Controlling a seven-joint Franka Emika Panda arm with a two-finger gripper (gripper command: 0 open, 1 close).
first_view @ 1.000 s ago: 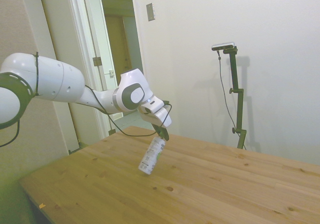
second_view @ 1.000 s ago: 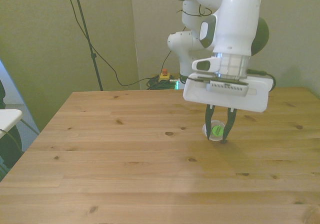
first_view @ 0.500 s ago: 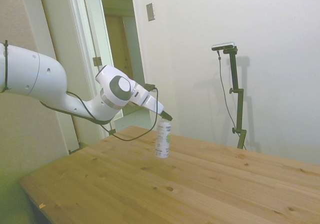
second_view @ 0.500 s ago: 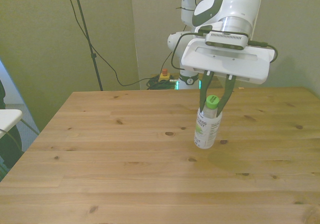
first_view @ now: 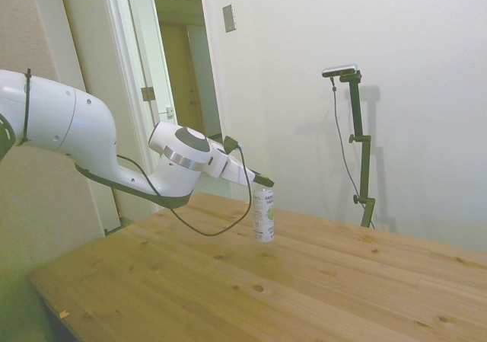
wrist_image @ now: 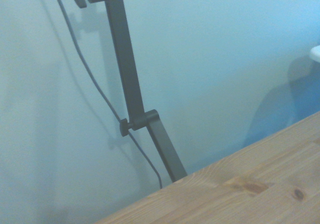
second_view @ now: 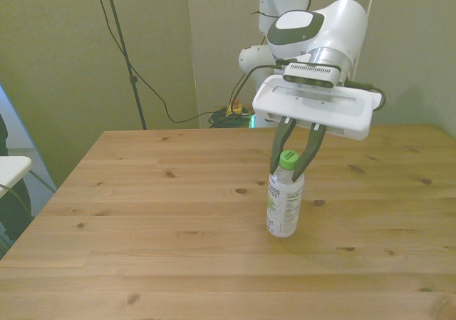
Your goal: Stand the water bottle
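Arm reaching out level, hand (second_view: 291,156) fingers closed

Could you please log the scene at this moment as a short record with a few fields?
bottle: water bottle, green cap up, upright
bottle base: on the table, as far as both views show
gripper: gripper, fingers on either side of the bottle's neck, just below the cap
task state: bottle standing, not yet released
else on table: nothing seen

Water bottle (first_view: 263,215) upright, claw (first_view: 264,182) seemingly gripping cap
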